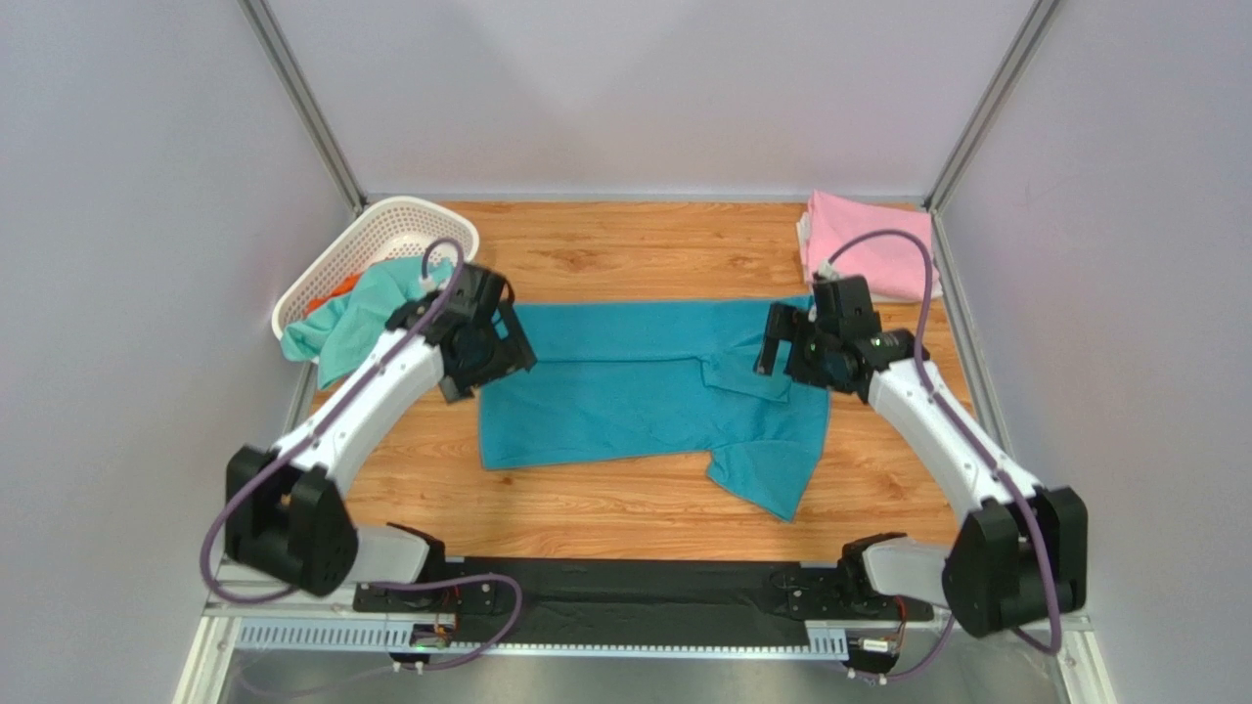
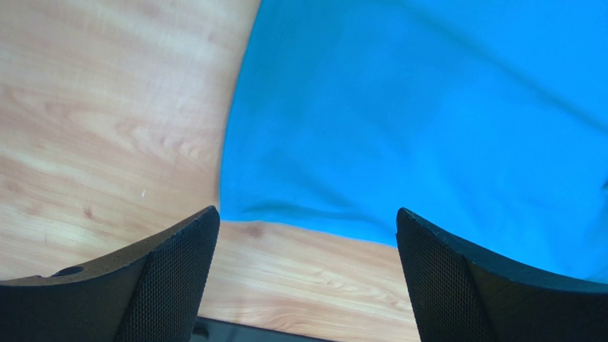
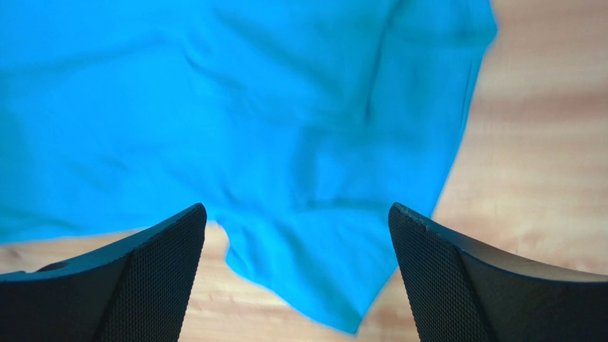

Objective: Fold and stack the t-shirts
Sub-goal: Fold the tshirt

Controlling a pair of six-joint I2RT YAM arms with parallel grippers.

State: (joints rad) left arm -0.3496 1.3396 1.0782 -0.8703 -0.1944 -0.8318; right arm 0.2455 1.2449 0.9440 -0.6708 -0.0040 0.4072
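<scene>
Teal t-shirt [image 1: 647, 389] lies spread on the table [image 1: 617, 506], long axis running left to right, with the left hand [image 1: 497, 346] over its left end and the right hand [image 1: 779, 352] over its right end, both released, empty and equally near.

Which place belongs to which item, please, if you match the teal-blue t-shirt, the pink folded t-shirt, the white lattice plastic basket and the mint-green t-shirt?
1. teal-blue soft t-shirt
2. pink folded t-shirt
3. white lattice plastic basket
4. mint-green soft t-shirt

A. far right corner of the table
B. spilling over the basket's rim
C. spread out mid-table
D. far left corner

Pairs: 1-C, 2-A, 3-D, 4-B
</scene>
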